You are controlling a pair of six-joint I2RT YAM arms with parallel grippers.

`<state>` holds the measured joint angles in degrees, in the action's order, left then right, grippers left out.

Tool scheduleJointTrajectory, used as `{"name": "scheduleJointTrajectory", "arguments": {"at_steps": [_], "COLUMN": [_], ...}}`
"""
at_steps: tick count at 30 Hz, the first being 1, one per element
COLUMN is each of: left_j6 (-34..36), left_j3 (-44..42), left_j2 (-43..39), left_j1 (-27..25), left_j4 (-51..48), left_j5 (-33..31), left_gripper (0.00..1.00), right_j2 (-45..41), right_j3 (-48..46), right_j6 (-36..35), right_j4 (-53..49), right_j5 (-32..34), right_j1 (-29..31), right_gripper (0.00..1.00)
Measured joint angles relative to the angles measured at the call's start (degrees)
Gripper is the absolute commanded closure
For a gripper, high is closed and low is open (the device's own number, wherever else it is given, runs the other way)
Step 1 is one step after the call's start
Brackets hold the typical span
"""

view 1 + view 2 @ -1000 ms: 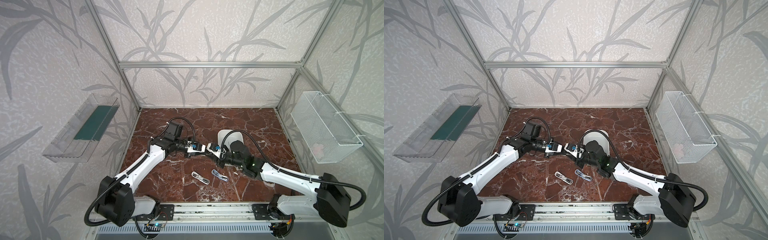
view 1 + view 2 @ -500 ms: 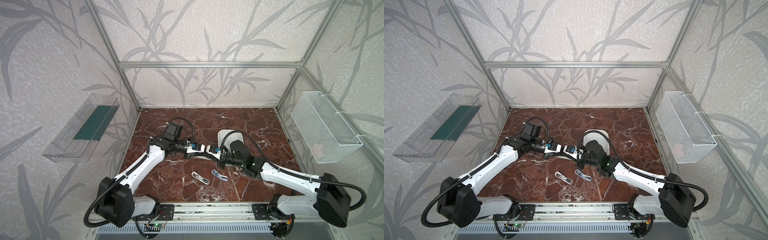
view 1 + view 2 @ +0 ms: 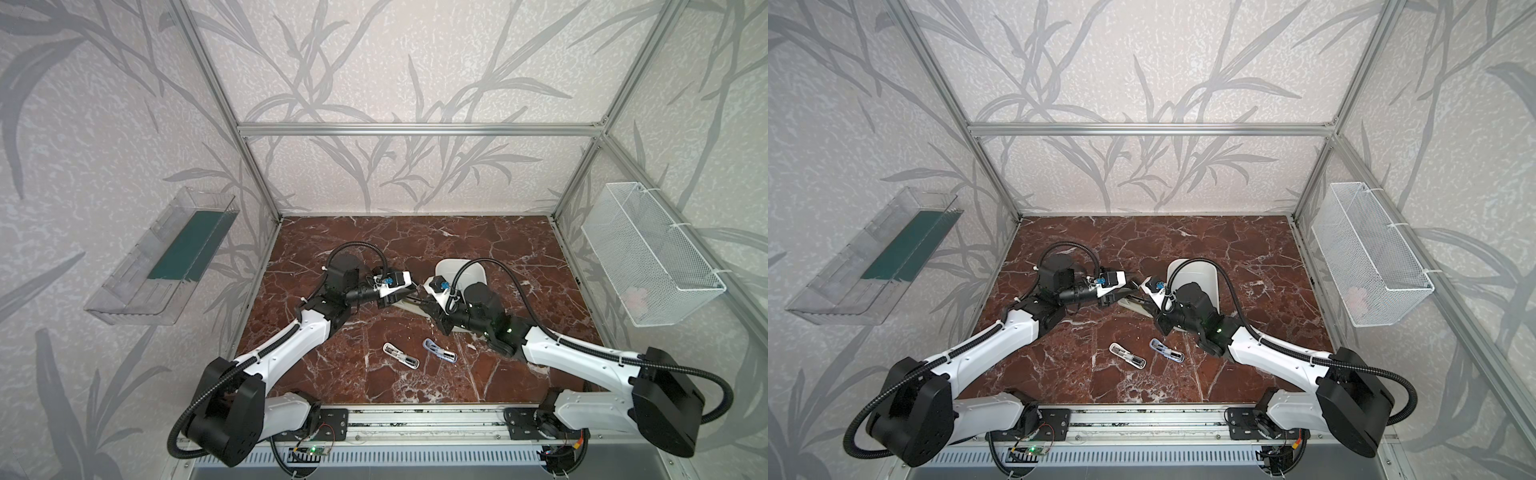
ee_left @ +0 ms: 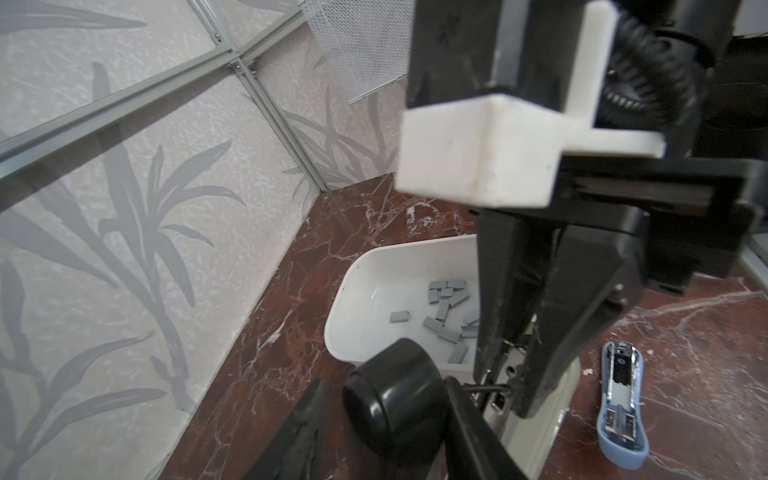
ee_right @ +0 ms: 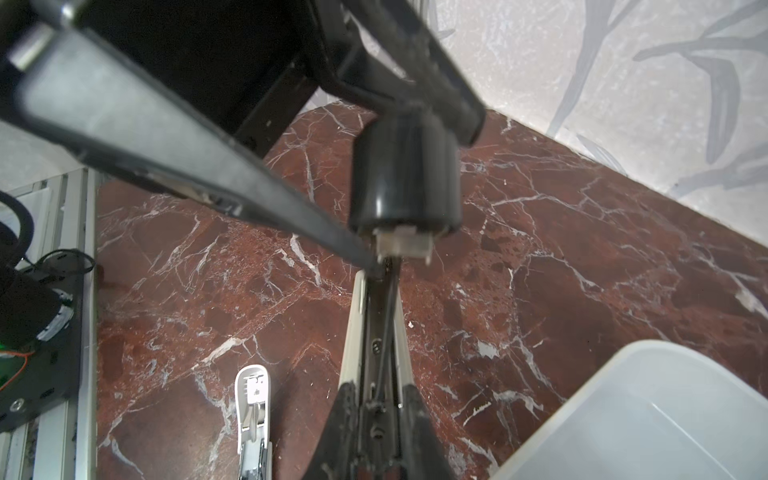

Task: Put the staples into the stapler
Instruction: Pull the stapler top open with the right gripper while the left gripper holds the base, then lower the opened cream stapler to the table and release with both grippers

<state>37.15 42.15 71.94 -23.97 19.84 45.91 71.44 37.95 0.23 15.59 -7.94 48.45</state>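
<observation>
Roughly a dozen staples (image 4: 446,309) lie in the white tray (image 4: 361,282). I judge them light, stiff and slippery, best pinched across the long sides. My right fingers (image 5: 345,411) clamp the stapler (image 5: 353,332); my left fingers (image 4: 307,432) stand partly apart.

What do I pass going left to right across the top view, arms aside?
In a top view: clear wall shelf → white stapler, lying open → blue stapler, lying open → wire basket. Left out, since they overlap the staplers' span: the white tray and the beige stapler behind them.
</observation>
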Motion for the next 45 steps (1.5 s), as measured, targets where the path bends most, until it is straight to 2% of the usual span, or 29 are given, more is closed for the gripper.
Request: {"name": "scheduleJointTrajectory", "arguments": {"at_steps": [7, 15, 20, 25, 30, 36, 45], "left_j6": [-1.31, -0.52, 0.52, 0.66, -1.31, -2.47, -8.83], "left_j3": [0.33, 5.31, 5.38, 5.38, 5.4, 5.4, 5.38], "left_j2": [1.2, 9.09, 13.18, 17.4, 18.16, 18.16, 17.44], "left_j1": [-0.07, 0.96, 3.13, 6.21, 8.41, 8.98, 9.4], "left_j4": [3.45, 2.86, 3.48, 4.17, 4.74, 5.95, 8.48], "left_j5": [-7.67, -23.45, -27.71, -28.76, -28.06, -26.58, -23.23], "left_gripper": [0.54, 0.57, 0.58, 0.58, 0.58, 0.57, 0.57], "right_j2": [-0.63, -3.8, -5.09, -6.05, -3.72, -2.36, -2.36], "right_j3": [-1.46, -5.07, -5.84, -5.88, -5.29, -5.11, -5.14], "right_j6": [5.07, 9.33, 11.61, 12.09, 12.76, 14.19, 17.35], "right_j4": [0.35, -0.76, -0.96, 0.26, 0.94, 1.25, 3.43], "right_j5": [2.91, 4.35, 5.62, 4.66, 4.13, 6.29, 10.49], "right_j1": [2.58, 5.01, 5.79, 6.84, 7.34, 7.34, 7.34], "right_gripper": [1.0, 1.0, 1.0, 1.0, 1.0, 1.0, 1.0]}}
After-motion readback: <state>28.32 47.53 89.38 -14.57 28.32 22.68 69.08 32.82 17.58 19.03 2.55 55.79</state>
